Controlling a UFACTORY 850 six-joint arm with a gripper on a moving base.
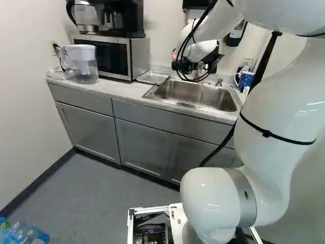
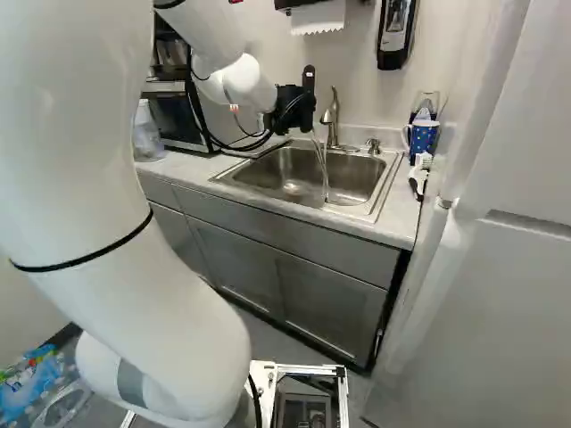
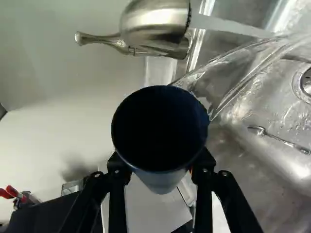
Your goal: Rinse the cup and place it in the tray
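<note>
So the sink (image 2: 268,174) has water (image 2: 320,165) running into it from the faucet (image 3: 155,22), and a spoon (image 3: 279,138) lying in it. The cup (image 3: 160,128) is up by the faucet, off the sink bottom, with clear streams running from its rim toward the basin. Can't tell how much water is inside, it's too dark in there. The pincer (image 2: 299,111) has it gripped between both fingers.

Cup's a deep navy, almost black inside, with a paler, greyish outside that narrows away from the mouth. The round mouth faces back at the wrist camera and the narrow end points away, so its long axis runs roughly along the wrist camera's line of sight. Tray's (image 1: 152,77) on the counter (image 1: 119,89), between microwave (image 1: 137,56) and sink.
</note>
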